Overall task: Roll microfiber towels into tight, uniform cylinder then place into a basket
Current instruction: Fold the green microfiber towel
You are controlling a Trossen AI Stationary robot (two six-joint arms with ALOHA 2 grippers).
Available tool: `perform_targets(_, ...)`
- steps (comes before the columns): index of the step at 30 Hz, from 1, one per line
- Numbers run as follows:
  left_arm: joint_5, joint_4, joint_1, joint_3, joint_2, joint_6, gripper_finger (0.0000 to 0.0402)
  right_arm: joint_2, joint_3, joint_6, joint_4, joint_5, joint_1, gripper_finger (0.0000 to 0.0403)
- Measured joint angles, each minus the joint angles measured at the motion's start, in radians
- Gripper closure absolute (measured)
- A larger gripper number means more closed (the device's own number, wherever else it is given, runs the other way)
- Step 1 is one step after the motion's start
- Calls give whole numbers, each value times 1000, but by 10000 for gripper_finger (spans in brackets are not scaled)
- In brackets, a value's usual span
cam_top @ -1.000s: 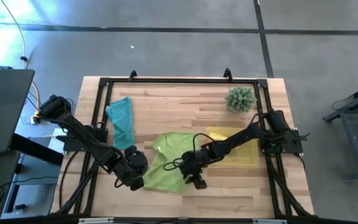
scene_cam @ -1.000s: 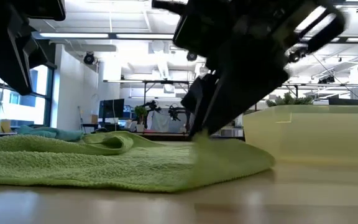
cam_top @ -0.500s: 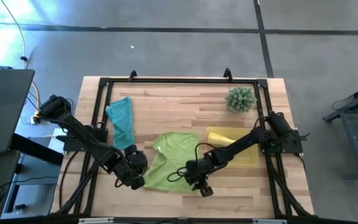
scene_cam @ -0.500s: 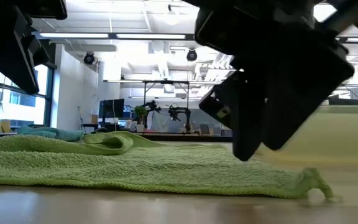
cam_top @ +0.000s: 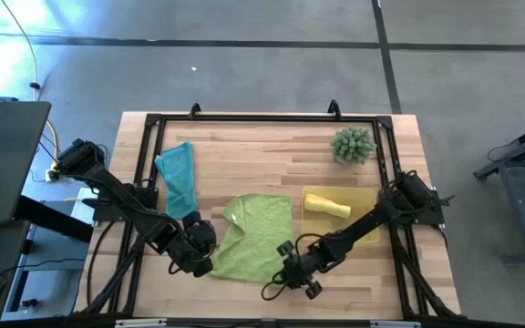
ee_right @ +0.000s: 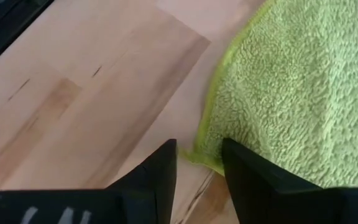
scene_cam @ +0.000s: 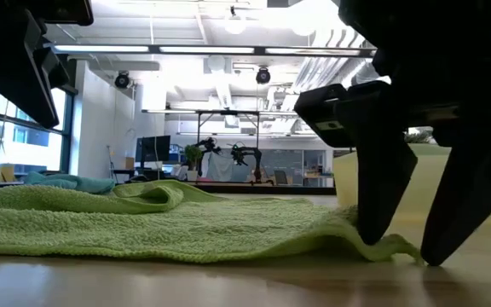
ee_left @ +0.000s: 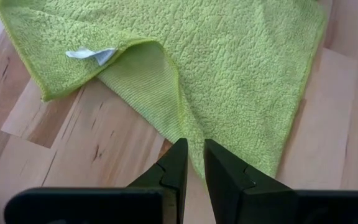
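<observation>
Lying spread on the tabletop (cam_top: 272, 155), the lime green towel (cam_top: 255, 235) is flanked by both grippers at its near edge. The right gripper (cam_top: 297, 281) is seen at the towel's near right corner, its jaws parted, with the corner tip lying between the fingers (ee_right: 154, 177) but not visibly clamped. The left gripper (cam_top: 200, 260) is set at the near left edge; its jaws are nearly together, the towel's edge is seen just at the tips (ee_left: 178, 158), and whether cloth is pinched cannot be told. A fold is turned over at the towel's left side, where a small white tag (ee_left: 95, 55) is exposed; no writing can be read on it. The teal blue towel (cam_top: 179, 175) lies crumpled at far left. A rolled yellow towel (cam_top: 326, 204) is held in the basket (cam_top: 366, 228) to the right. A spiky green plant (cam_top: 353, 145) stands at far right.
</observation>
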State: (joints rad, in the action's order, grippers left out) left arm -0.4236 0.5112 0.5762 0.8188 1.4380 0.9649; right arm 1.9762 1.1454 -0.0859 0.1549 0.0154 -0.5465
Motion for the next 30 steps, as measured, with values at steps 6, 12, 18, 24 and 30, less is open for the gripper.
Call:
perform_targets(6,0,0,0,0,0,0,357,-1,0,43,4,-2,0,247)
perform_targets(12,0,-1,0,0,0,0,357,-45,0,133,23,-33,-13,235)
perform_targets(18,-3,-1,0,0,0,0,357,-66,0,109,14,30,-27,241)
perform_targets(24,-3,-1,0,0,0,0,357,-18,0,105,-34,25,-22,242)
perform_targets(30,-3,-2,0,0,0,0,357,18,0,113,-65,-25,-17,242)
